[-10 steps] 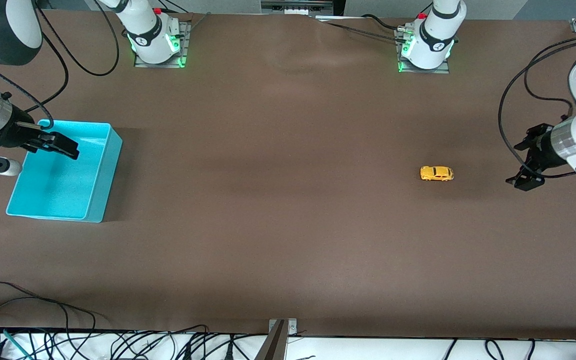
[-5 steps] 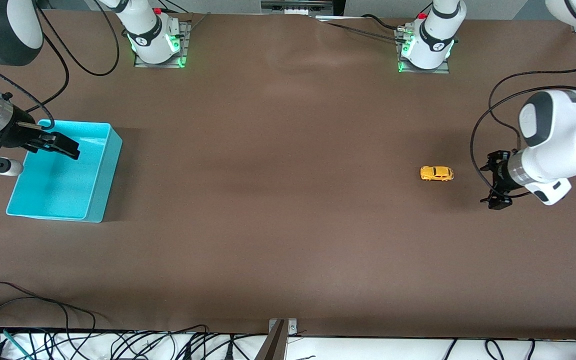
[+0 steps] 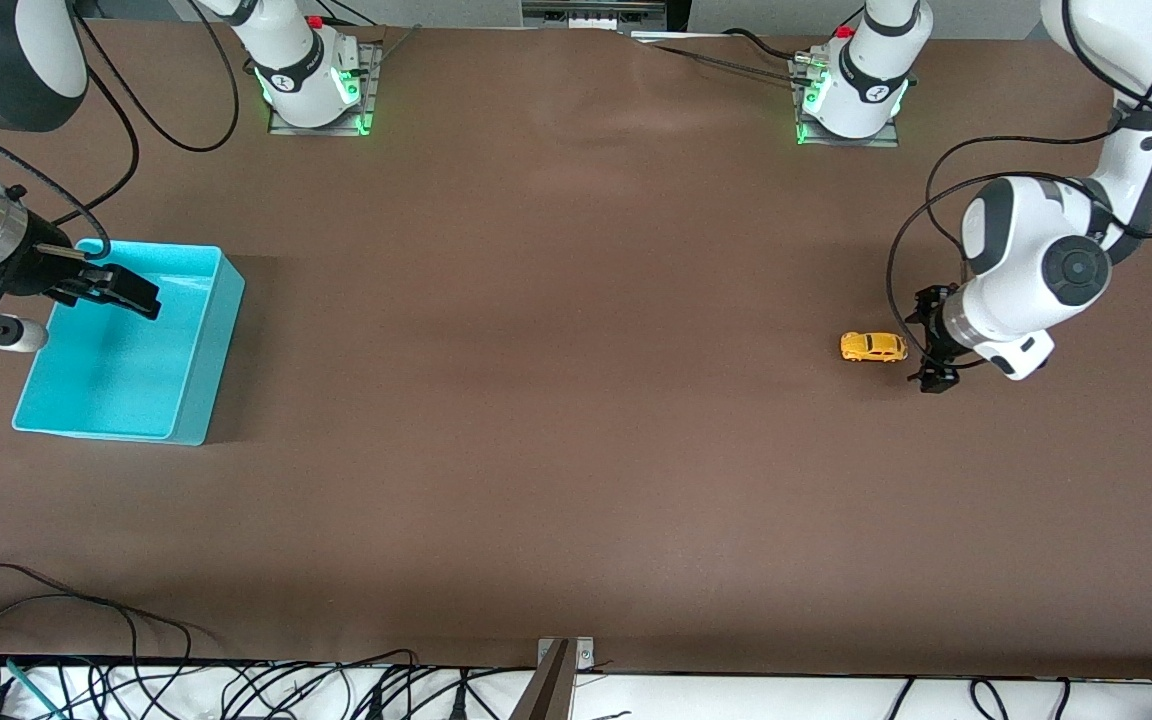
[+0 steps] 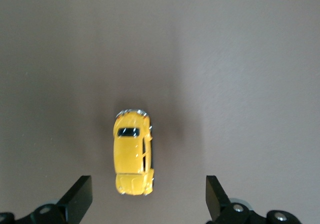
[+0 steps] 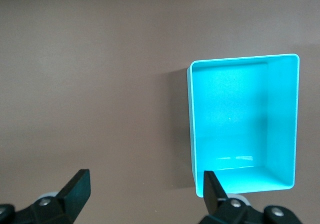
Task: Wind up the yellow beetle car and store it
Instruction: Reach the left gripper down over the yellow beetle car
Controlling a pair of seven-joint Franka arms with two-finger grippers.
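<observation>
Left gripper [image 3: 934,338]: moved in from the table's end, now just beside the tiny yellow-orange beetle toy car [image 3: 873,347], fingers spread, empty.
Car: unmoved on the brown table [image 3: 576,420], toward the left arm's end.
Right gripper [image 3: 126,290]: waits unchanged over the turquoise plastic bin [image 3: 201,340], fingers spread.

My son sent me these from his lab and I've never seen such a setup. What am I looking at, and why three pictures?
These are two robot arms bolted to a brown table. The wide picture comes from a high camera facing them. The other two come from cameras on the arms' wrists, looking down past the black fingers. The left gripper is open, just beside a tiny yellow toy car and toward the left arm's end of the table; its wrist view shows the car from above. The right gripper waits, open, above a turquoise bin, seen empty in its wrist view. Nothing is held.
</observation>
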